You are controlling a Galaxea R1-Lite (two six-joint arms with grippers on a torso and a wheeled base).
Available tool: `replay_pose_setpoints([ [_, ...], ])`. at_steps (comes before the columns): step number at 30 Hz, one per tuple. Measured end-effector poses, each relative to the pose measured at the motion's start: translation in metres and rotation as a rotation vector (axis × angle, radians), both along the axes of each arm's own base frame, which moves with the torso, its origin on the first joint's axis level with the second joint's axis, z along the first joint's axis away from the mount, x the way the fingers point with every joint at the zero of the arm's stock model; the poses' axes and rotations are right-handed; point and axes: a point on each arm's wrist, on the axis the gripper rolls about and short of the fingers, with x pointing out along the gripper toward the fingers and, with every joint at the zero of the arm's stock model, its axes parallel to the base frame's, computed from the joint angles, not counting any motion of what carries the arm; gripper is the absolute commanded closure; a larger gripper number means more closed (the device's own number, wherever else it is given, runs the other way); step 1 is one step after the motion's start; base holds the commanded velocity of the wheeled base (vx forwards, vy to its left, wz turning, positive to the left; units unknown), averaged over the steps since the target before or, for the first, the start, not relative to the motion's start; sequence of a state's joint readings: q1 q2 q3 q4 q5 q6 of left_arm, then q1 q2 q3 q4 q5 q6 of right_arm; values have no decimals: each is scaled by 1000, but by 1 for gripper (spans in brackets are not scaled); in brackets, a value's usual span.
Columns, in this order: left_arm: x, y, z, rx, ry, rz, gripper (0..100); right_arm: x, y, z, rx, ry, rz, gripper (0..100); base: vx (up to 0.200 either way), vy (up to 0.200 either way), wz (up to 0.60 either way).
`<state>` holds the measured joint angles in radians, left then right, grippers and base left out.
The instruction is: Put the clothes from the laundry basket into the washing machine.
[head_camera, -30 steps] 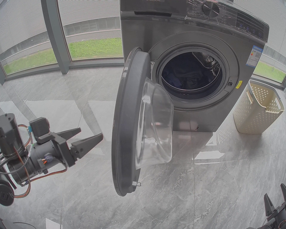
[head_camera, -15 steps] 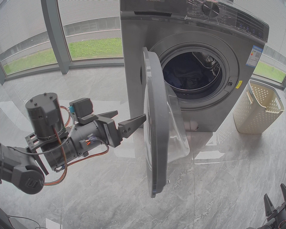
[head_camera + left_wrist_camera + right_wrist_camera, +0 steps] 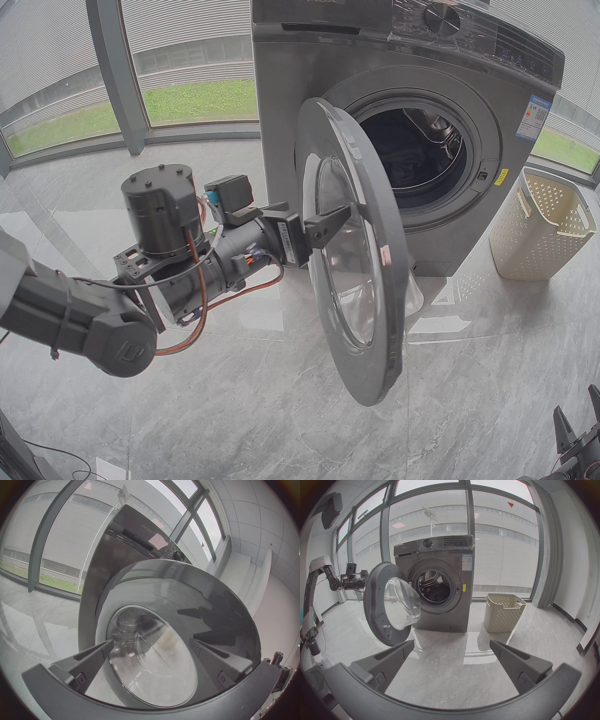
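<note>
Grey stone floor (image 3: 206,406) lies nearest me. Low at 5 o'clock my right gripper (image 3: 578,415) hangs over it, fingers spread wide with nothing between them. Ahead at 11 o'clock my left gripper (image 3: 320,215) is up against the outer face of the washing machine door (image 3: 369,350). Its fingers are also wide apart and empty, and I cannot tell whether a tip touches the glass. That door stands partly open, hinged on the 9 o'clock side of the opening, with its round window turned toward me. Past it, at 12 to 1 o'clock, is the silver washing machine (image 3: 294,75), and dark clothes (image 3: 406,165) lie inside its drum. At 2 o'clock, just beside the machine, the cream laundry basket (image 3: 540,231) stands upright on the floor. Windows (image 3: 187,56) run behind at 11 o'clock.
</note>
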<state>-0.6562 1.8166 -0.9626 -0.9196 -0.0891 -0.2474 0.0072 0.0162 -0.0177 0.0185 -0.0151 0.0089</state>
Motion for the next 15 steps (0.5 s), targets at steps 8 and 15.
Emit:
replay_pose_setpoints([
  [8, 20, -19, 7, -38, -44, 4, 0, 0, 0, 0, 0, 0, 0, 0, 0, 0, 0],
  [15, 42, -37, 12, -74, -80, 34, 0, 0, 0, 0, 0, 0, 0, 0, 0, 0, 0],
])
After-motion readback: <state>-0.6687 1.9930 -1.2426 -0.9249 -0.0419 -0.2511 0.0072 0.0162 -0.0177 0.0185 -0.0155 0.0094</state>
